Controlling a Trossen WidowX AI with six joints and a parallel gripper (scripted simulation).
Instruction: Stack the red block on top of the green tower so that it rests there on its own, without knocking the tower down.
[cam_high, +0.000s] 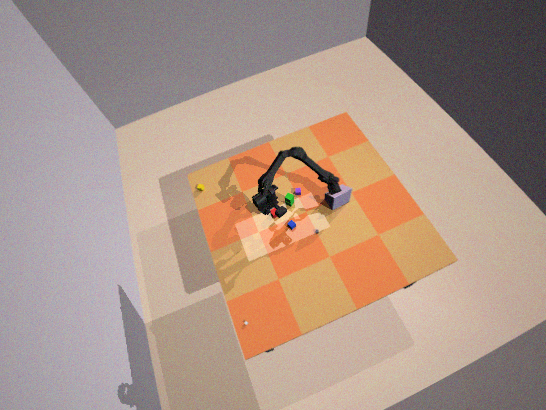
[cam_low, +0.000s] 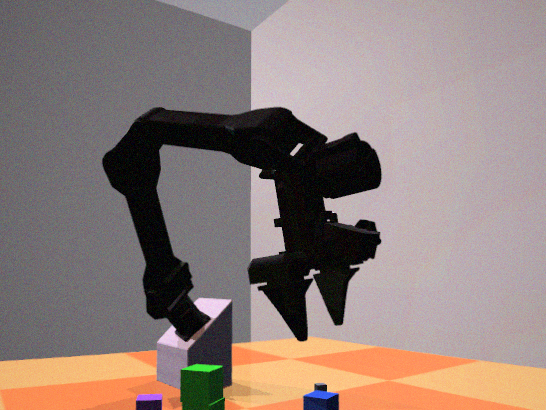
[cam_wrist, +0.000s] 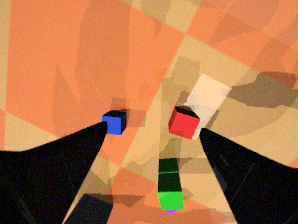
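hand (cam_wrist: 150, 137) is spread wide and empty, hanging above the red block (cam_wrist: 183, 123) to line up a grab; green tower (cam_wrist: 170, 190) stands close by.

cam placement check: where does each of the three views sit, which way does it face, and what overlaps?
Top: high at a room corner, looking steeply down at the checkered table; the whole arm shows.
Exterior: near table level, facing the far wall corner; arm, base and open gripper show.
Wrist: on the gripper, looking down between two dark fingers; nothing is held.
Shared: wrist and top both show the red block, blue block and green tower.
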